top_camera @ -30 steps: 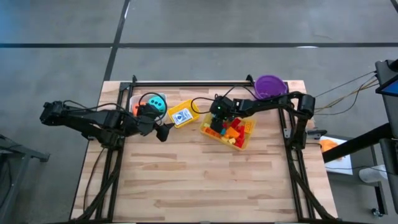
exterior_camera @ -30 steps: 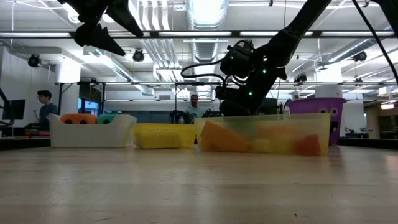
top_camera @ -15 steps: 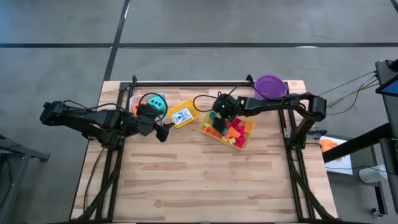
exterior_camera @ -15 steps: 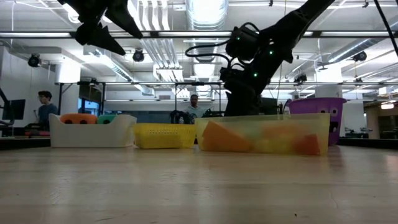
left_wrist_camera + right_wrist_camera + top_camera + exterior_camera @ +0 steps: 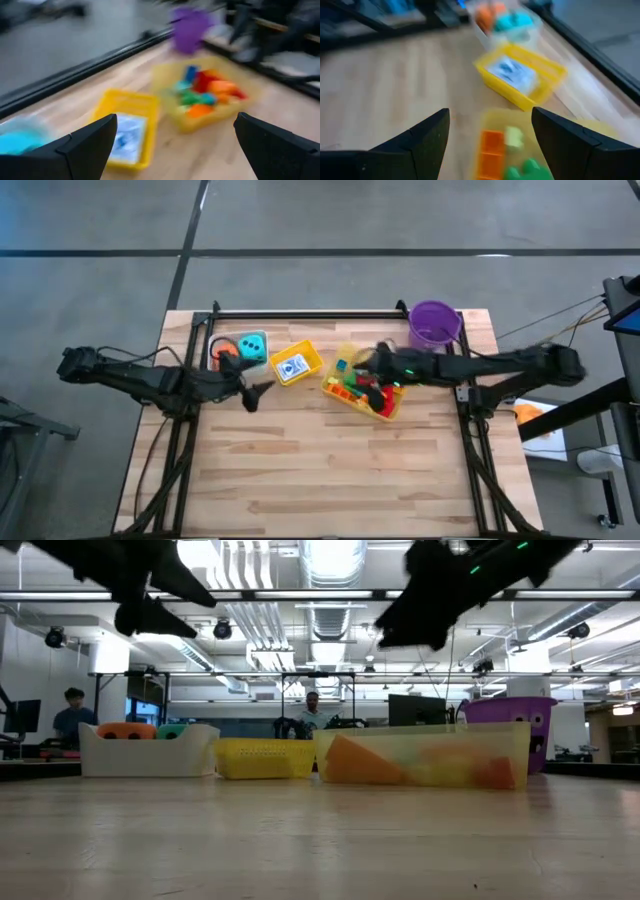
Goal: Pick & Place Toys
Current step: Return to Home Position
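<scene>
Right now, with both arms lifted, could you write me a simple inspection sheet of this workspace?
Surface: wooden table, bins along its far half.
Job's things: bright bricks in the large yellow bin; card box in the small yellow bin; orange die and teal die in the clear bin.
Clutter: purple bucket at the far right corner.
Grippers: left gripper open, empty, raised before the clear bin; right gripper open, empty, above the large yellow bin.
Cables: black cable looped by the clear bin; thin wires beyond the table's right side.
Surroundings: one person and a second person far behind the table; ceiling lights.
</scene>
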